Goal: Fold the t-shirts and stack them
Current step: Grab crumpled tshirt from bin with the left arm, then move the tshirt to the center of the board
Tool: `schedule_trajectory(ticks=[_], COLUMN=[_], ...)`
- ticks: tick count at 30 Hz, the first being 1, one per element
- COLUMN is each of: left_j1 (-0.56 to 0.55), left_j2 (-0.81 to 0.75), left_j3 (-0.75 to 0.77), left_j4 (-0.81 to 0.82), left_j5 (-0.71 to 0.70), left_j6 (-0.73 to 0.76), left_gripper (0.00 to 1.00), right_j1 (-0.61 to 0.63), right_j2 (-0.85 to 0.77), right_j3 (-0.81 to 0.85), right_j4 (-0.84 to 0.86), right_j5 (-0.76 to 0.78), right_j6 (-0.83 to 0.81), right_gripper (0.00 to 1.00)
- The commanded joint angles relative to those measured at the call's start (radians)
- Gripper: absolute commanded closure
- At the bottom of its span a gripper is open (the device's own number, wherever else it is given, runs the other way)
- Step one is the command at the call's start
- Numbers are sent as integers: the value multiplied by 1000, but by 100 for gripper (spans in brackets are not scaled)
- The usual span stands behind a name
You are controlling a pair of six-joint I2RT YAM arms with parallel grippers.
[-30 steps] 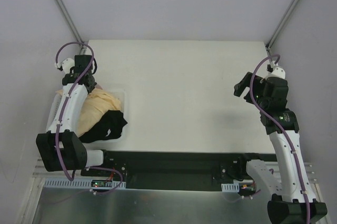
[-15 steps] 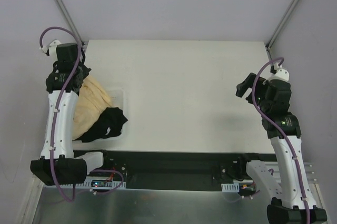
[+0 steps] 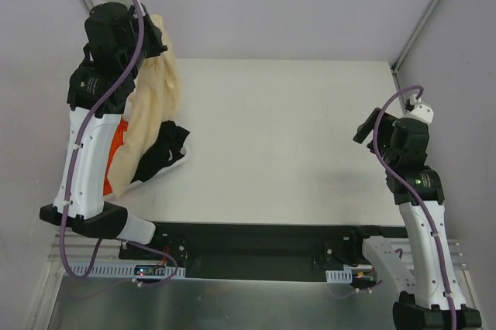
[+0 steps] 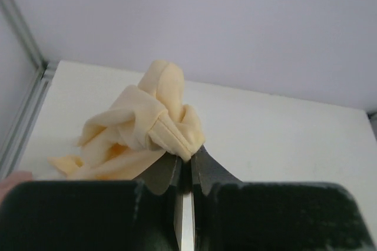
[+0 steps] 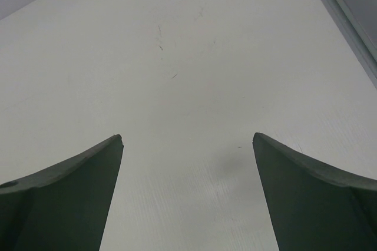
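Zero shirts folded or stacked yet: left gripper (image 4: 187, 159) pinches the pale yellow t-shirt (image 3: 159, 105), dangling it high over the table (image 3: 287, 136) at far left, black t-shirt (image 3: 163, 152) and orange t-shirt (image 3: 116, 148) heaped beneath, right gripper (image 5: 187, 137) gaping wide, holding nothing

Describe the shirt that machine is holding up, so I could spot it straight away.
Start at the white table and look to its far left corner, where the left arm rises tall. From its shut fingers hangs a pale yellow shirt, bunched and trailing down. Unlike the black shirt and orange shirt lying below it, it is the only one lifted up.
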Motion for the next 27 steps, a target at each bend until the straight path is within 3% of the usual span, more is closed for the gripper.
schedule_trajectory(ticks=[1, 2, 6, 14, 17, 21, 27], left_j1=[-76, -86, -137, -298, -343, -422, -436], left_j2=[80, 113, 179, 259, 311, 360, 362], left_j3=[222, 251, 371, 396, 417, 456, 427], left_j4=[182, 204, 299, 584, 719, 857, 894], left_j5=[226, 335, 530, 696, 825, 841, 807], left_j6=[106, 124, 129, 164, 88, 85, 68], left_gripper=[100, 100, 100, 100, 100, 100, 100], right_j1=[-3, -3, -4, -4, -4, -4, -4], right_j2=[-26, -27, -35, -40, -43, -46, -55], right_j3=[52, 52, 49, 47, 38, 30, 27], right_j4=[-10, -9, -9, -4, 0, 5, -1], right_j5=[48, 56, 82, 96, 101, 121, 154], right_j6=[14, 14, 14, 14, 12, 15, 18], right_gripper=[4, 4, 4, 4, 4, 4, 4])
